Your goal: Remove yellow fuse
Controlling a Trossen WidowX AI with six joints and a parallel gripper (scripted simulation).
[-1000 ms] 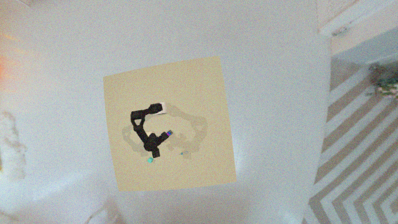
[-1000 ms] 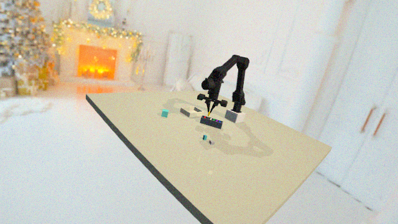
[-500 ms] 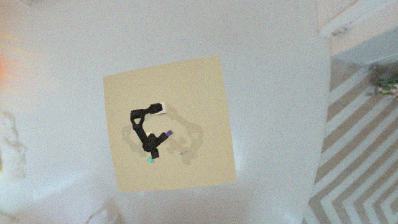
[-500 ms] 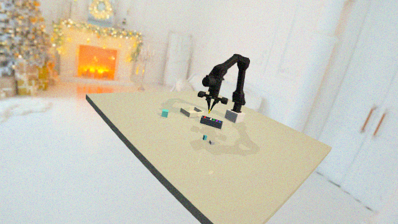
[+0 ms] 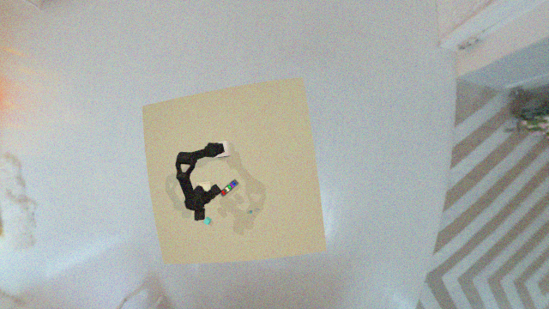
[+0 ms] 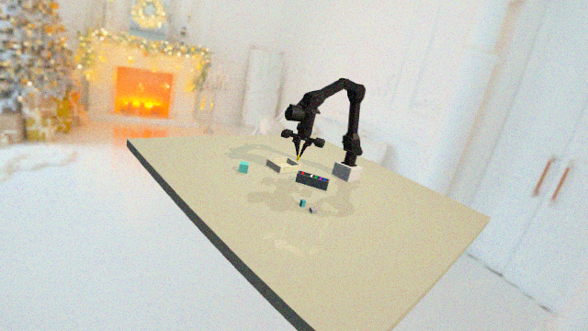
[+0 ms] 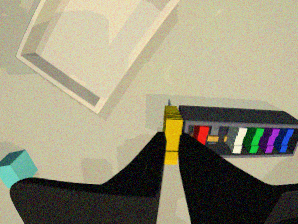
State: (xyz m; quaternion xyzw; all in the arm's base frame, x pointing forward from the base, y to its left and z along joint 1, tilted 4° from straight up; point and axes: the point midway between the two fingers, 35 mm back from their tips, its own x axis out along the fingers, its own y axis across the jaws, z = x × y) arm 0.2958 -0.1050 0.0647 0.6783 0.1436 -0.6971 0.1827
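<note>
My gripper (image 6: 298, 156) (image 7: 171, 139) is shut on the yellow fuse (image 6: 298, 158) (image 7: 173, 131). It holds the fuse in the air, above the table top and clear of the block in the exterior view. In the wrist view the fuse shows just left of the fuse block (image 6: 311, 182) (image 7: 235, 116). The block holds red, white, green, purple and blue fuses, with a gap between red and white. The pale tray (image 5: 204, 184) (image 6: 277, 169) (image 7: 60, 83) lies at the upper left in the wrist view; the arm partly hides it in the top view.
A teal cube (image 5: 208, 221) (image 6: 243, 167) (image 7: 19, 167) stands on the table, on the tray's far side from the arm's base. A small teal block (image 5: 250, 211) (image 6: 302, 203) and a small grey piece (image 6: 312, 211) lie in front of the fuse block in the exterior view.
</note>
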